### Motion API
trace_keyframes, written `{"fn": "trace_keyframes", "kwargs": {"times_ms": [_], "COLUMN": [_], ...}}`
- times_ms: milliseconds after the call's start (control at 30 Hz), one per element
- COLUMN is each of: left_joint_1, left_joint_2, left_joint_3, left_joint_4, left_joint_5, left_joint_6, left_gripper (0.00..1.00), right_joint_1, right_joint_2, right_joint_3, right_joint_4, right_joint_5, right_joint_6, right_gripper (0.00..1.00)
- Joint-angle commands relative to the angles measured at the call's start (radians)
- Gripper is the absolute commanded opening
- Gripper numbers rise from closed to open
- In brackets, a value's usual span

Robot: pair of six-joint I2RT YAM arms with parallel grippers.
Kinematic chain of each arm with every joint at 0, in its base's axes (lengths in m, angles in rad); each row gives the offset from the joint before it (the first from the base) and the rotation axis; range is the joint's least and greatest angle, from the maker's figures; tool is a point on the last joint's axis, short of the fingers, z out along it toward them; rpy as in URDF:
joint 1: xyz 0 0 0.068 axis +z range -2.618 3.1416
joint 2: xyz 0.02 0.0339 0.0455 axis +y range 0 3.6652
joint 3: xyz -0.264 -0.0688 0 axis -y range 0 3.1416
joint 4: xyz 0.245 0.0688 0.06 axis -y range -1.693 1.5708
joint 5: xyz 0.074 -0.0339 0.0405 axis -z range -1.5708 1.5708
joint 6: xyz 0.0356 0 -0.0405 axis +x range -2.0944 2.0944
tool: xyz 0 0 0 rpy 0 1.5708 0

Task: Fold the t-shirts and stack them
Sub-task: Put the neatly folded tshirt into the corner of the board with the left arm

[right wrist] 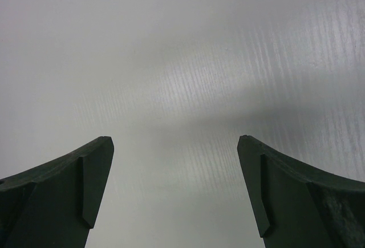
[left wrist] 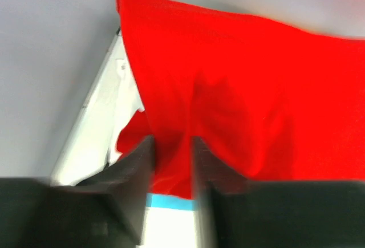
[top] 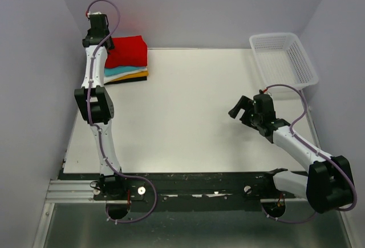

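Observation:
A folded bright red t-shirt [top: 128, 51] lies on top of a stack at the table's far left corner, over teal [top: 122, 70], orange [top: 136, 75] and black layers. My left gripper [top: 106, 45] sits at the stack's left edge. In the left wrist view its jaws [left wrist: 171, 142] stand a little apart, with a bunched fold of the red t-shirt [left wrist: 239, 77] between them and a teal edge [left wrist: 168, 202] below. My right gripper [top: 236, 109] hovers over bare table at the right, jaws wide open [right wrist: 174, 142] with nothing between them.
A white plastic lattice basket [top: 283, 57] stands at the far right corner. The white table [top: 188, 117] stretches between the two arms. Grey walls close in behind and beside the stack.

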State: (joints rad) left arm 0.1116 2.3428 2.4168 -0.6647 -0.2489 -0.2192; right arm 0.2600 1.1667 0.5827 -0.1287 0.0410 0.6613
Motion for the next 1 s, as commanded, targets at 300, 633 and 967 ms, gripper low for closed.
{"fn": "trace_keyframes", "kwargs": {"times_ms": [300,633,967], "left_joint_1": [0.05,0.052,0.101], "left_joint_2": [-0.237,-0.052,0.046], "left_joint_3": [-0.092,-0.023,-0.12], "left_joint_4": [-0.06,0.145,0.073], "left_joint_5": [0.435,0.842,0.816], "left_joint_6": [-0.057,-0.174,-0.316], "left_gripper": [0.99,0.99,0.98], "right_joint_1": [-0.004,-0.004,-0.003], "right_joint_2": [-0.062,-0.063,-0.04], "right_joint_3": [0.025,0.009,0.012], "right_joint_4": [-0.062,-0.042,-0.035], "right_joint_5": [0.044,0.031,0.046], "right_joint_6": [-0.005,-0.008,-0.016], "right_gripper": [1.0,1.0,1.0]}}
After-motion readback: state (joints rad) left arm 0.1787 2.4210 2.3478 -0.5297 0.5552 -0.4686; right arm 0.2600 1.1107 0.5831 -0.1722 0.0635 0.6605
